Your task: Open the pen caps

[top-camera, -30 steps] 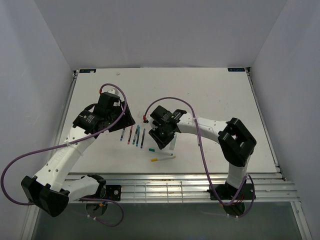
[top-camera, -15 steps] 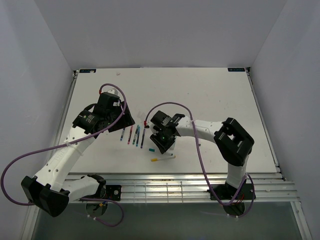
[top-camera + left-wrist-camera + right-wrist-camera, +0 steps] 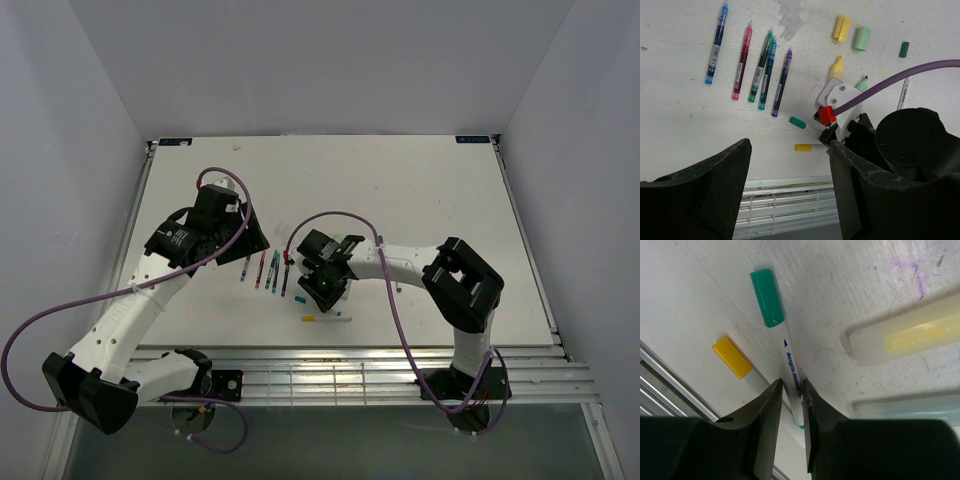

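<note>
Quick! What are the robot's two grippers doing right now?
Left gripper: open, holding nothing.
Right gripper: closing on the white pen with the green cap.

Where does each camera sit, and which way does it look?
Top external: high behind the arms, looking down on the table; both arms show.
Left wrist: on its arm, looking down at the pens; open fingers below.
Right wrist: low over the table; fingers closing on a green-capped pen.
Shared: both wrist views show that pen's green cap.
</note>
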You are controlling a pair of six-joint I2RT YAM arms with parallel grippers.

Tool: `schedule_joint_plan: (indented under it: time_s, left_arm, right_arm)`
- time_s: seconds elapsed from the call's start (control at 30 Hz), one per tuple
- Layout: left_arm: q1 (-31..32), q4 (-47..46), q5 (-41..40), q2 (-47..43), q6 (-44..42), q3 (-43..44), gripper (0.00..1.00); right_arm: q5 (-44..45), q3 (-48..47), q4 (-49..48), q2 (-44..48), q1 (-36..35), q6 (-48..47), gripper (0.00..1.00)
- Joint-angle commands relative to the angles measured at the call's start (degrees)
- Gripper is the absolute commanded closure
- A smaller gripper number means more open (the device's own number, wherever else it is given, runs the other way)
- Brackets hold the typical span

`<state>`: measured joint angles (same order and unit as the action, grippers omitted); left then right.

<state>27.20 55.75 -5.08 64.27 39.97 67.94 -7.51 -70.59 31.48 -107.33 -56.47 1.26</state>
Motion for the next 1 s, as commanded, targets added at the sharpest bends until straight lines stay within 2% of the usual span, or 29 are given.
schedule_joint_plan:
  time_s: [0.0,0.17,0.27,0.43,0.57,0.67,0.8,0.83,0.97]
  left_arm:
    - [-0.31,0.42,0.6,-1.52,0.73,-0.35,0.26]
    - [-0.31,1.2,0.78,-1.17,1.17,1.22,0.26]
    - [-0.31,2.26,0.43,-0.12,1.17,3.24,0.26]
    - [-0.57,3.14,0.33,1.91,1.26,7.9,0.19]
    - [-0.92,2.88,1.65,4.63,1.17,11.59,0.19]
    - [-1.36,1.92,3.23,6.65,0.73,13.97,0.21]
    - [-2.06,-0.81,7.17,7.71,0.38,14.33,0.24]
    - [-2.41,-3.42,11.02,8.06,0.72,13.11,0.27]
    - [-2.59,-7.31,16.49,8.41,0.81,11.16,0.33]
  right_arm:
    - [1.97,1.94,-1.6,-2.18,-1.45,-0.38,0.71]
    - [7.23,3.17,-2.3,-2.97,-2.68,-0.03,0.78]
    - [11.8,2.83,-2.48,-2.1,-2.86,0.06,0.92]
    - [14.53,-1.38,-0.82,3.35,-2.86,-0.64,0.92]
    - [17.08,-10.16,3.75,6.25,-2.86,-0.82,0.92]
    - [16.39,-12.81,6.13,9.67,-1.9,1.63,0.92]
    - [13.32,-10.81,8.06,16.42,0.65,7.17,0.92]
    - [9.65,-6.8,7.8,22.28,3.62,11.97,0.92]
    - [5.23,0.6,7.36,27.69,6.62,15.79,0.92]
